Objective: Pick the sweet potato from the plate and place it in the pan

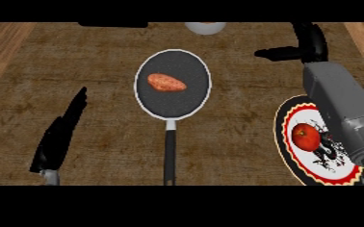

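— Wooden table (92,77), brownish, seen from above. What lies on it?

— At the middle, a pan (173,107) with a dark inside and a pale rim, its black handle pointing toward the view's lower edge. The sweet potato (166,82) lies inside it, a bit left of center.

— And the plate?

— The plate (290,146) is at the lower right, red-and-black rimmed, with a red tomato (306,136) on it. The grey right forearm crosses over part of it.

— The hands?

— The right hand (307,48) is at the upper right, well apart from the pan, fingers relaxed, thumb sticking out left, holding nothing. The left hand (62,130) shows at the lower left, fingers straight and together, resting.

— Anything else?

— A white object (205,27) at the top edge, mostly cut off.
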